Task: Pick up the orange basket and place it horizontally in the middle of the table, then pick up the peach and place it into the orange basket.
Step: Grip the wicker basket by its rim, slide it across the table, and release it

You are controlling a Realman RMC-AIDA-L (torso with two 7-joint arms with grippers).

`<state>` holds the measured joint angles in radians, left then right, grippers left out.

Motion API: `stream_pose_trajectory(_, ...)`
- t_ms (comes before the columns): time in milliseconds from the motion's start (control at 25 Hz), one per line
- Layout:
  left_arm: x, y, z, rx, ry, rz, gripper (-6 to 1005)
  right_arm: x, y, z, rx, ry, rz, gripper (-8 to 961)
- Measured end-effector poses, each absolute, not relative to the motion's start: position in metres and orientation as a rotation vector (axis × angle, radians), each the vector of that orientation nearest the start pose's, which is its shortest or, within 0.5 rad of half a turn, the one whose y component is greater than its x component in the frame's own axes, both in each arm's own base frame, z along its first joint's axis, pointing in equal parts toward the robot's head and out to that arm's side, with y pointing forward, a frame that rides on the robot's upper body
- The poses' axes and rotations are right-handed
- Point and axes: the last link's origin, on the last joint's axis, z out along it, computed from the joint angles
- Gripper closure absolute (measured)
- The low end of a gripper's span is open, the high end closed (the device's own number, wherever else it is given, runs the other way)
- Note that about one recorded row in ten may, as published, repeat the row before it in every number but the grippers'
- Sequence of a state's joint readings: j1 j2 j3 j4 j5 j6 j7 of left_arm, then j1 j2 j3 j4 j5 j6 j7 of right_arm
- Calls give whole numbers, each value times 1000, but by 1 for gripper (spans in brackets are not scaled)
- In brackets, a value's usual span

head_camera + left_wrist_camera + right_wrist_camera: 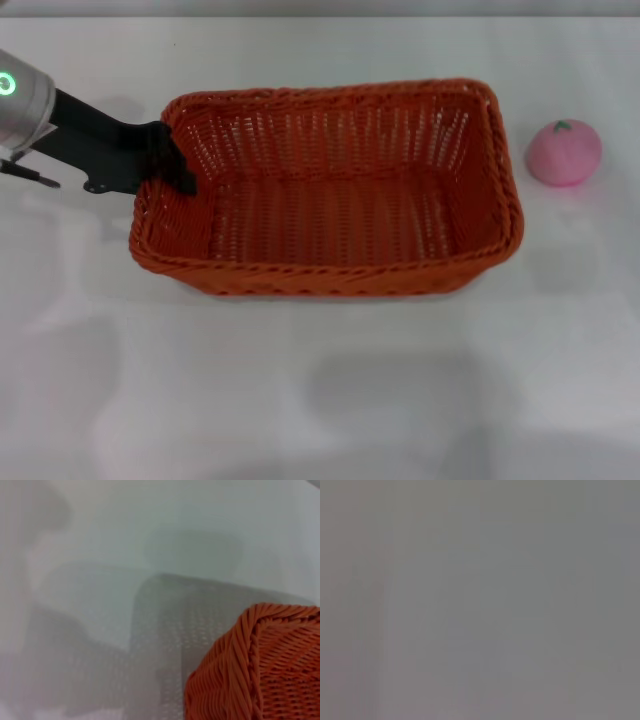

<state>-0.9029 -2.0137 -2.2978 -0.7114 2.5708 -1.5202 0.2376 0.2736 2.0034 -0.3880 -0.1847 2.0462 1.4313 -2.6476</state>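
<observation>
The orange basket (330, 272) lies lengthwise across the middle of the white table (320, 400), with nothing inside it. My left gripper (176, 160) reaches in from the left and is shut on the basket's left wall near the far corner, one black finger (186, 175) inside the rim. In the left wrist view a corner of the basket (270, 670) shows with its shadow spread on the table beside it. The pink peach (564, 152) sits on the table just right of the basket, apart from it. My right gripper is out of view.
The right wrist view is a plain grey field with nothing to make out. Bare white table surrounds the basket in front and to the left.
</observation>
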Motion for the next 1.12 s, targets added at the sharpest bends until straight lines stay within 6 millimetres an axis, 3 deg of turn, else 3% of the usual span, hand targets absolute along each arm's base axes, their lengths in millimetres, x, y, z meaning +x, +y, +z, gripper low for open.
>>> stream_pose_trajectory(680, -187, 410, -14, -2201, -1914, 253, 886, 393, 266, 89, -1477, 459, 750, 174)
stream_pose_trajectory(1120, -192, 408, -15, -2193, -1958, 185, 760, 392, 266, 88, -1483, 457, 756, 173)
